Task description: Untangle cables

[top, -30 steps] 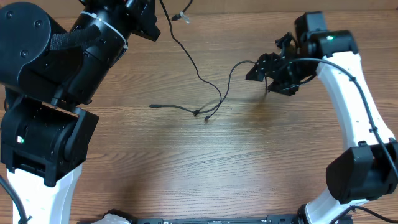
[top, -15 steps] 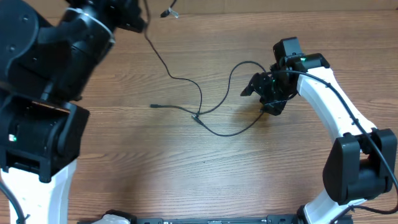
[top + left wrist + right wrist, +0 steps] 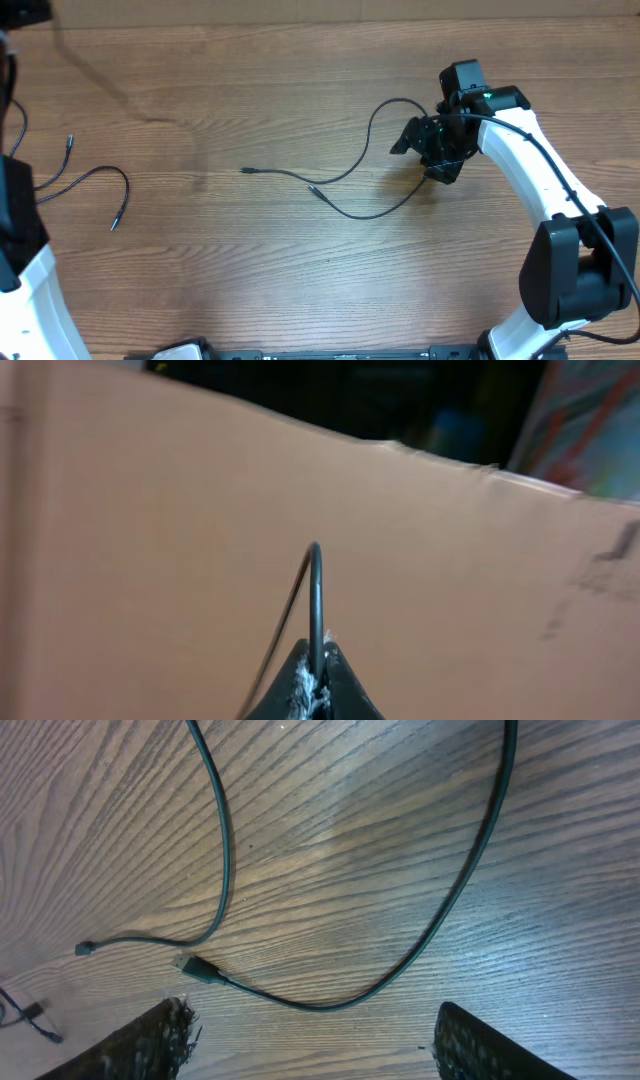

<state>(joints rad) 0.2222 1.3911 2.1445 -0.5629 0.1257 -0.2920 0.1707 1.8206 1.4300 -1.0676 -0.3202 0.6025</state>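
One thin black cable lies mid-table. Its small plug end points left and a flat plug lies close below. In the right wrist view both strands curve across the wood, with the flat plug near my left finger. My right gripper is open and empty just above the table at the cable's right end. A second black cable lies at the far left. My left gripper is shut on a thin black cable. That gripper is outside the overhead view.
The brown wooden table fills the overhead view. The white right arm reaches in from the right side. Part of the left arm stands at the left edge. A dark background lies beyond the top edge of a cardboard wall in the left wrist view.
My left arm has swung out to the left and drawn one cable away from the other to the table's left side. My right gripper came down, then stayed still.
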